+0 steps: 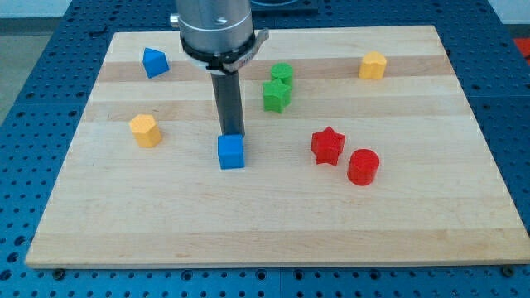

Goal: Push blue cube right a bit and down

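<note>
The blue cube sits on the wooden board, left of centre. My tip comes down from the view's top and stands just behind the cube, touching or nearly touching it. The rod hides the board just above the cube.
A second blue block lies at the top left. A yellow block is at the left, another yellow block at the top right. Two green blocks sit right of the rod. A red star and red cylinder lie right of the cube.
</note>
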